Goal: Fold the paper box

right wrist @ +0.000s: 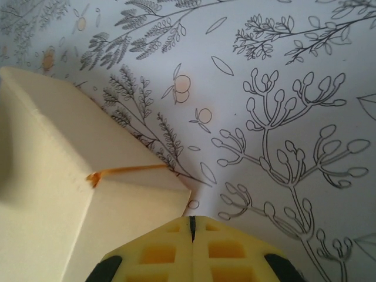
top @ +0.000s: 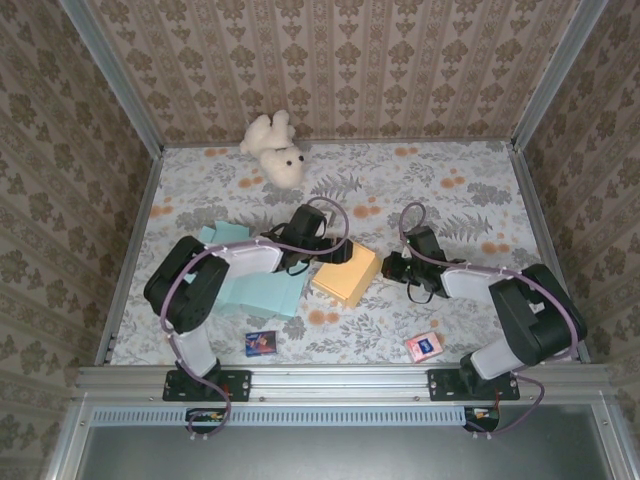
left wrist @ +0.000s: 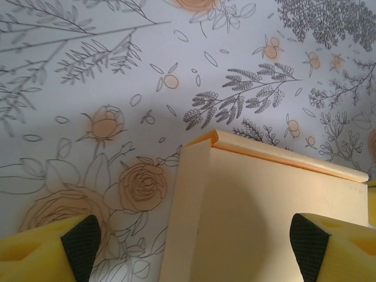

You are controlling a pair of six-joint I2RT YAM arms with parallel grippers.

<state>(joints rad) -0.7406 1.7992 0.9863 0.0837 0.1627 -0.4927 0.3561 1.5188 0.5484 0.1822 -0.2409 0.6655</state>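
While light-blue sheets (top: 262, 290) are seen left of the paper box (top: 345, 275), the left gripper (top: 318, 248) is spread wide open above the box's left edge. Just right of the box, the right gripper (right wrist: 192, 235) is pressed shut with nothing between its fingers.

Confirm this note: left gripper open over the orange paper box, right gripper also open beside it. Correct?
Not quite. The right gripper is shut, fingers pressed together beside the paper box, as the right wrist view shows. The left gripper is open over it.
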